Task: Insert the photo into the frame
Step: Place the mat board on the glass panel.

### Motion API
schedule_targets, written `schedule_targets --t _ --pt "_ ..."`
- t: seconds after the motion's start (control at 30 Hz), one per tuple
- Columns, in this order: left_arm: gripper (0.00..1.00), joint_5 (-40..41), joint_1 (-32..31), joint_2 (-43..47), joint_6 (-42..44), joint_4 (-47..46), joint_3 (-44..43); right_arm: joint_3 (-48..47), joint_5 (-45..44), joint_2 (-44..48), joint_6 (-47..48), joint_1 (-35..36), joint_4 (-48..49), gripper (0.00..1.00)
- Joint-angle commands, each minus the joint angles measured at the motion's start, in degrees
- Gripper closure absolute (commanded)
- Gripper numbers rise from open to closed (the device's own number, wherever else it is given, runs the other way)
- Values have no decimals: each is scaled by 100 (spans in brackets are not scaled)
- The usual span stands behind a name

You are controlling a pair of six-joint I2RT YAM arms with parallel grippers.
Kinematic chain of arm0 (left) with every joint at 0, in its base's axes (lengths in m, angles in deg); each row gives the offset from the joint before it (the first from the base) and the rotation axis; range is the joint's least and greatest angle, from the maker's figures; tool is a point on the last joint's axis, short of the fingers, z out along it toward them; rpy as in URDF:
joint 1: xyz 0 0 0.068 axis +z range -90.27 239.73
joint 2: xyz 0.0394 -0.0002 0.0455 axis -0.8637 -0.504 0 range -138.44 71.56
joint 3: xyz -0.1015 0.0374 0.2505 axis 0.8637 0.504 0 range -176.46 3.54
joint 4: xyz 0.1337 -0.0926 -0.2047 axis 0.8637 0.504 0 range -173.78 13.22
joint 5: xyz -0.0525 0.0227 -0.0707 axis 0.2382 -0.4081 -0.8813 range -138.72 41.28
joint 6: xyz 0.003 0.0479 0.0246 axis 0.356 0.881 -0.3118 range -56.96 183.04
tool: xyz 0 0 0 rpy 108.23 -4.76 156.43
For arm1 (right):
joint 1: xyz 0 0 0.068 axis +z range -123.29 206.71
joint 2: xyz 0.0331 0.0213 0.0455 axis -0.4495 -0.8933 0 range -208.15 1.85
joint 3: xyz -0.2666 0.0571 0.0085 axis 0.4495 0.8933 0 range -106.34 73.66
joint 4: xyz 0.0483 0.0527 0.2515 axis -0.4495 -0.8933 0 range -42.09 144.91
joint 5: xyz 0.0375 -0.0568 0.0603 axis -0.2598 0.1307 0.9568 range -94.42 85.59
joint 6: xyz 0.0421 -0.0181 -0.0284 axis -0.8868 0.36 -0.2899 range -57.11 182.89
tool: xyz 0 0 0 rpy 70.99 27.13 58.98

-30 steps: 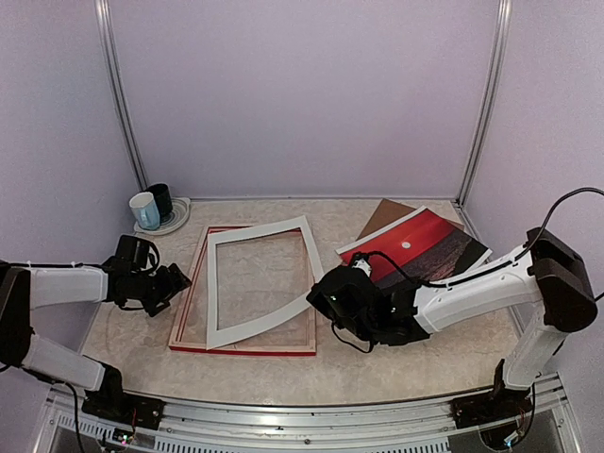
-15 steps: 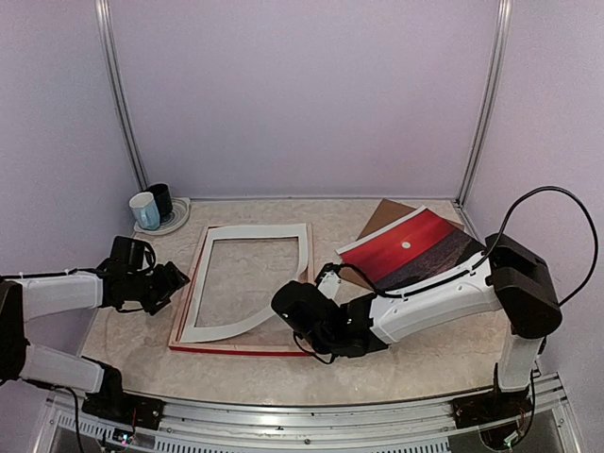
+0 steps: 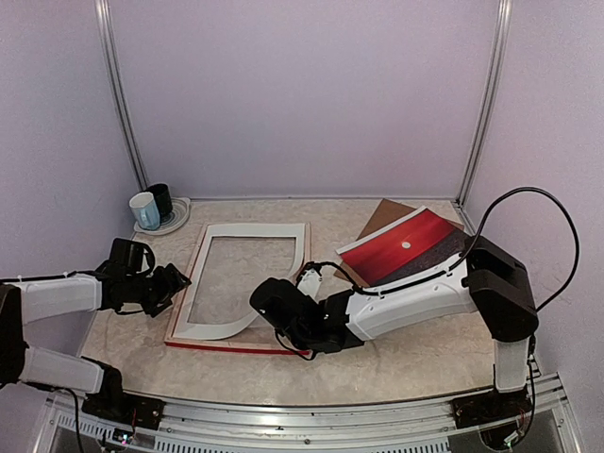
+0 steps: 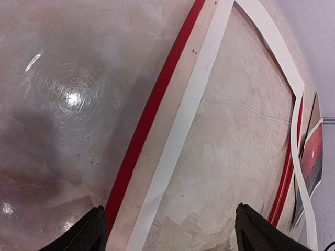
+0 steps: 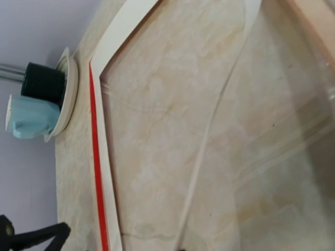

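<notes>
— Seen from above, where do we find the photo (image 3: 415, 245)?
— At the right rear of the counter (image 3: 406, 363), lying partly over a brown board (image 3: 384, 215) and well apart from both pincers. The frame (image 3: 219, 345) lies flat left of centre, with a white mat (image 3: 255, 229) on it whose right strip is bowed.
— And our pincers?
— The left pincer (image 3: 176, 282) is at the frame's left rail. The right pincer (image 3: 269, 307) is low over the frame's near right corner, where the bowed strip ends. We cannot tell whether it grips anything.
— On the left wrist?
— Our fingers (image 4: 95, 232) stand wide apart with nothing held, above the frame's left rail and the mat. A sliver of the photo shows at the far right.
— The right wrist?
— We see the mat, the frame's red edge and two mugs (image 5: 31, 112) on a plate (image 5: 70, 78). The fingertips are out of view there.
</notes>
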Motion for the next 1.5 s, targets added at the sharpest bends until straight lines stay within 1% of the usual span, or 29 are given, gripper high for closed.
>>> schedule_targets --t 0.0,0.07,0.17,0.27,0.43,0.63,0.77,0.87,1.0,1.13,1.2,1.3,1.4,1.47 --pt "17 -105 -2 75 49 -38 61 -199 304 -184 122 55 -251 86" --pt "17 -131 -2 31 49 -65 58 -242 408 -135 158 54 -364 76" --pt "17 -181 12 -19 21 -84 55 -375 517 -48 189 54 -898 60" --pt "17 -213 33 -17 -24 -85 6 -552 662 33 327 61 -1410 49" --pt "16 -180 58 -54 -79 -41 -211 -694 949 204 404 54 -2294 38" --pt "15 -97 104 -191 -203 -5 -512 -720 1309 474 568 60 -3206 30" --pt "15 -48 104 -285 -344 -33 -695 -814 1292 625 813 46 -3823 23" --pt "15 34 95 -364 -385 10 -903 -791 1359 783 1131 30 -3975 20" --pt "14 278 65 -406 -423 29 -1208 -524 1279 1096 1715 21 -3712 15" --pt "14 358 -92 -508 -477 7 -1417 72 1336 1598 2465 -215 -3170 15" --pt "14 407 -244 -569 -483 -14 -1487 422 1568 1849 2812 -429 -2775 17" --pt "14 414 -581 -632 -497 -121 -1566 881 1877 2230 3014 -872 -2563 18" --pt "14 533 -1012 -753 -339 -87 -1746 1114 1774 2654 3300 -1379 -2740 10" --pt "13 617 -1283 -824 -194 -47 -1872 1179 1745 2902 3442 -1745 -2993 7"
